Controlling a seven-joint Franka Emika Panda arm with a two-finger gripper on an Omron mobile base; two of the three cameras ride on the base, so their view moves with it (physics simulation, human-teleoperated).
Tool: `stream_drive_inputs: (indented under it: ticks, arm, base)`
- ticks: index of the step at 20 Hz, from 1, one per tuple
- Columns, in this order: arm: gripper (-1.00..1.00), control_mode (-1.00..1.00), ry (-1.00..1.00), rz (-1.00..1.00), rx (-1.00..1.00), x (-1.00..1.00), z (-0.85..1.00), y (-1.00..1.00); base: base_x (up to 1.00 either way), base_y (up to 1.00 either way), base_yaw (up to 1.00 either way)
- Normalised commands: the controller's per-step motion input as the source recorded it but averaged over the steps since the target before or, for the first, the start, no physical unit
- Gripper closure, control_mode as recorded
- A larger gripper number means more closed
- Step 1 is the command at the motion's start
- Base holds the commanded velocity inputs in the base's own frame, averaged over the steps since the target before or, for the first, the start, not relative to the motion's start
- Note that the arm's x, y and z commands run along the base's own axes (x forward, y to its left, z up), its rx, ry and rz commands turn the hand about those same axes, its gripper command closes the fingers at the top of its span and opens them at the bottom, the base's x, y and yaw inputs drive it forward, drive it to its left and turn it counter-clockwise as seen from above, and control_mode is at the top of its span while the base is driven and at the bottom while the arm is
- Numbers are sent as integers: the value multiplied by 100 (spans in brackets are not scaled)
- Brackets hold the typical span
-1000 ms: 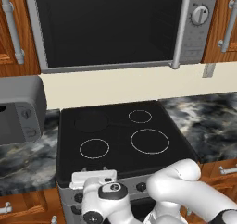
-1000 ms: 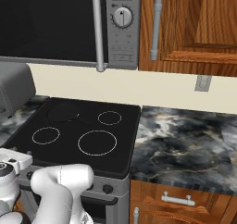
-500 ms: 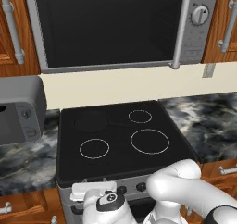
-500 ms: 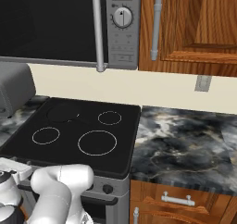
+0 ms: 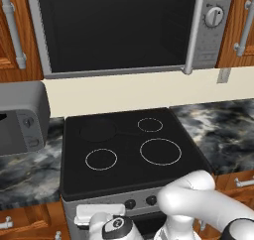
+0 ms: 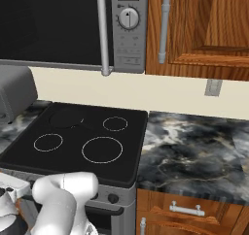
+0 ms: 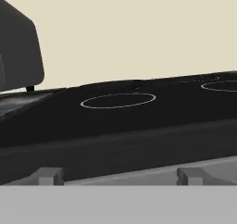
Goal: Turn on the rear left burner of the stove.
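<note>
White two-finger gripper [image 7: 120,176], jaws spread apart, faces the front edge of the black glass stove [image 5: 130,172]; a black pan sits on its rear left burner [image 5: 97,130]

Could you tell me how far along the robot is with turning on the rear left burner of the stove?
Early stage. Done: the arm has reached low in front of the stove, with the end effector level with the cooktop's front edge. In hand: lining up on the front panel, whose knobs look untouched. Left: grasping and turning the right knob; the rear left burner has a black pan on it.
</note>
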Motion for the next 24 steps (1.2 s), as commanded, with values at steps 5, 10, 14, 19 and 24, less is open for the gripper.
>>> stream_drive_inputs:
  ticks: [5,10,14,19,24]
  arm:
    - [-100,-100,-2,0,0,-50,-39,0]
    - [-100,-100,0,0,0,7,-24,0]
    - [-100,-100,0,0,0,12,-26,0]
    - [-100,-100,0,0,0,4,-32,-1]
    - [-100,-100,0,0,0,8,-28,-11]
  base:
    - [0,0,0]
    - [0,0,0]
    - [0,0,0]
    - [0,0,0]
    - [0,0,0]
